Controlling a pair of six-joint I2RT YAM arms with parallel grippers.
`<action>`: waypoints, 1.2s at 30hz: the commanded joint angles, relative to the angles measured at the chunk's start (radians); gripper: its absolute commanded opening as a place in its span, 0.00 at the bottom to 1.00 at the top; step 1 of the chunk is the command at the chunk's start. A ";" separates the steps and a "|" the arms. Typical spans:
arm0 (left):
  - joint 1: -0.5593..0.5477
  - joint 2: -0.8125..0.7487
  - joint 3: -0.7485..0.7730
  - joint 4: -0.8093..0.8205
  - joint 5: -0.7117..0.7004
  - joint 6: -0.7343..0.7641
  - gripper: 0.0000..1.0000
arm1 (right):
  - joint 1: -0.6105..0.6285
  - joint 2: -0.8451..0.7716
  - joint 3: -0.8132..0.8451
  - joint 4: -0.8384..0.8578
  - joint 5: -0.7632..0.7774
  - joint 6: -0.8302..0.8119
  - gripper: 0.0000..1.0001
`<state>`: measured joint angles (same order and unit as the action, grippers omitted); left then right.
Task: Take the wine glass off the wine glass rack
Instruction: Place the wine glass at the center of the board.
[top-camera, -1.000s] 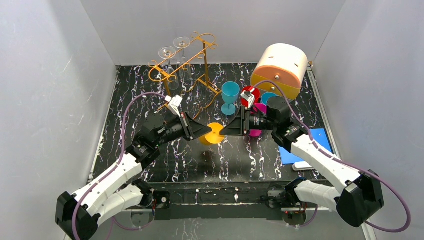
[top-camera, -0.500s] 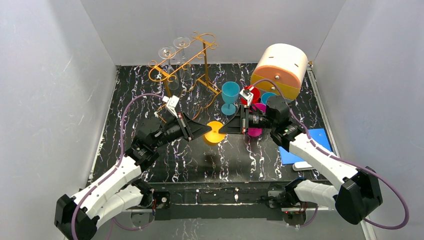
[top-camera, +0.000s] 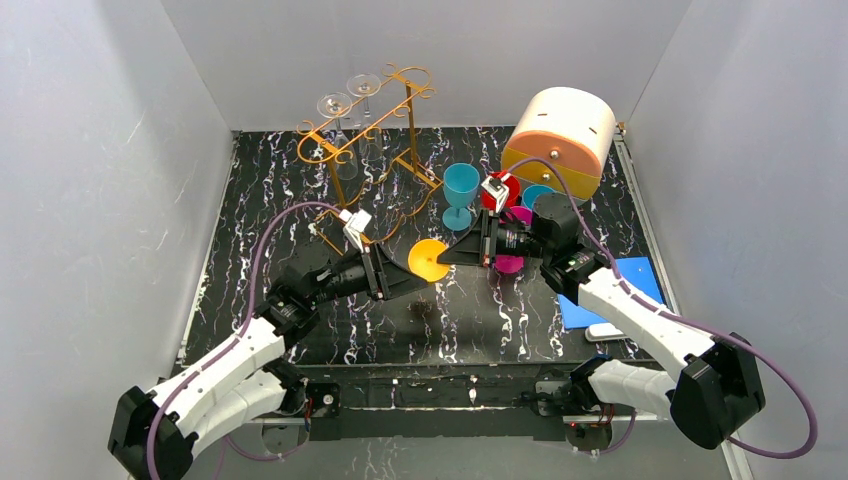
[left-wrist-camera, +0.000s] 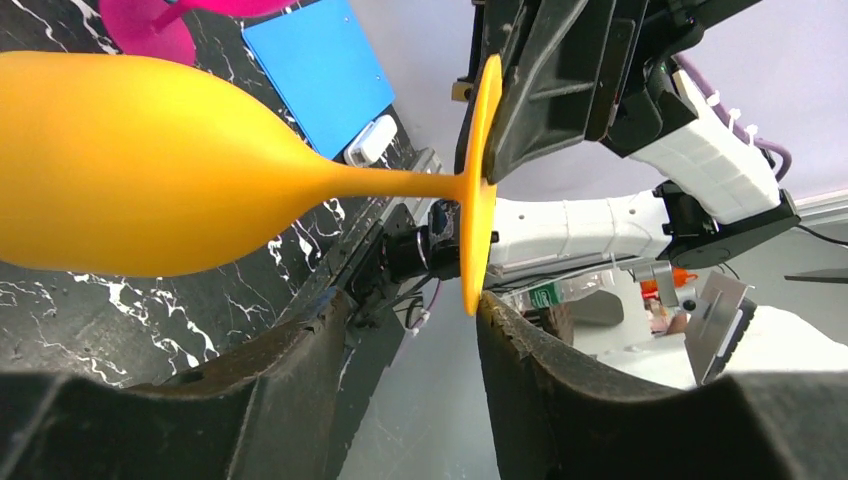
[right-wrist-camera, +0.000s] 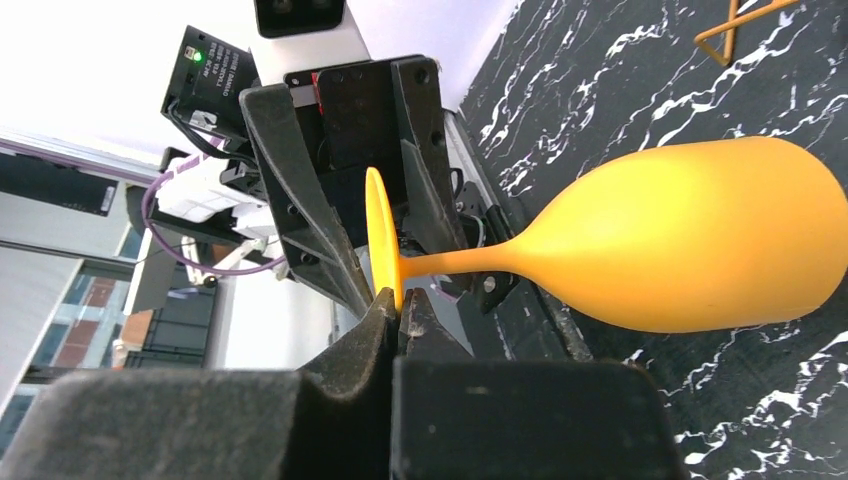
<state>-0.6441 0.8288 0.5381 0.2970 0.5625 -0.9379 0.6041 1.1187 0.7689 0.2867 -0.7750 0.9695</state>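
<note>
- The right gripper (right-wrist-camera: 400, 300) was pinched shut on the rim of the round foot of the orange plastic wine glass (right-wrist-camera: 680, 240). A second before, its fingers had stood apart.
- The left gripper (left-wrist-camera: 410, 340) had let go. Its jaws stood part-way open below the foot's edge without touching it, where earlier they had been closed, and the arm had drawn back toward the near side.
- The glass hung upside down in the air over the middle of the table, its stem roughly upright and its bowl pointing down.
- The tall gold wire wine glass rack (top-camera: 409, 110) stood at the far left, well apart from the glass. Two clear stemmed glasses (top-camera: 335, 105) hung from its top rails, unmoved.
- A teal plastic goblet (top-camera: 461, 190) stood upright just beyond the right gripper, and a flat blue pad (top-camera: 600, 290) lay at the near right.
</note>
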 joint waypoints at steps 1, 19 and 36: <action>-0.009 -0.002 -0.023 0.157 0.039 -0.073 0.48 | 0.002 -0.029 0.028 -0.028 0.037 -0.101 0.01; -0.082 0.112 -0.053 0.383 -0.052 -0.150 0.12 | 0.011 -0.038 0.046 -0.021 0.071 -0.118 0.01; -0.082 -0.004 0.026 -0.060 -0.054 0.235 0.00 | 0.011 -0.090 0.027 -0.041 0.058 -0.089 0.49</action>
<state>-0.7284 0.8593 0.4786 0.4515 0.4896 -0.9337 0.6197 1.0737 0.7753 0.2276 -0.7437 0.8810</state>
